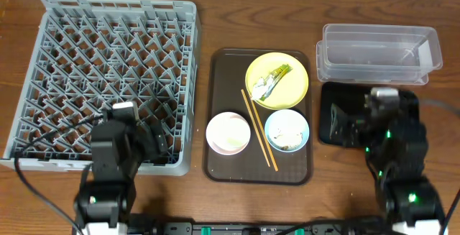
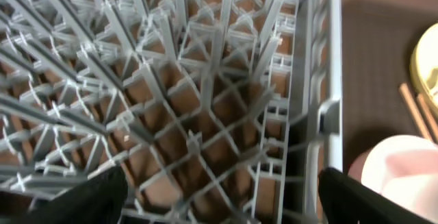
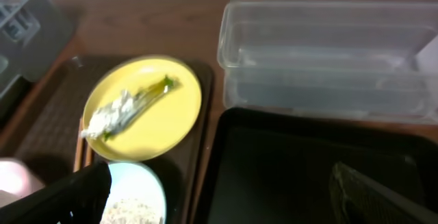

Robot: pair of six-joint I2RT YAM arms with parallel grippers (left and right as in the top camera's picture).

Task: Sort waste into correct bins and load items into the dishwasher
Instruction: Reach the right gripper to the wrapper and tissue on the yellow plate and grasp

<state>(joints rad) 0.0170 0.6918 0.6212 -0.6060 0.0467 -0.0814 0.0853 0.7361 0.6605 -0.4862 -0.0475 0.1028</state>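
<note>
A brown tray (image 1: 223,70) holds a yellow plate (image 1: 295,84) with a crumpled wrapper (image 1: 271,83), a pink bowl (image 1: 228,133), a light blue bowl (image 1: 287,130) with food scraps, and wooden chopsticks (image 1: 258,128). The grey dishwasher rack (image 1: 108,70) stands at the left. My left gripper (image 1: 147,143) hovers open and empty over the rack's near right corner (image 2: 219,114). My right gripper (image 1: 352,127) is open and empty above the black bin (image 1: 338,113), which also shows in the right wrist view (image 3: 308,169). The yellow plate (image 3: 164,114) and blue bowl (image 3: 137,196) show there too.
A clear plastic bin (image 1: 377,52) stands at the back right, behind the black bin; it also shows in the right wrist view (image 3: 328,53). Bare wooden table surrounds the tray and rack.
</note>
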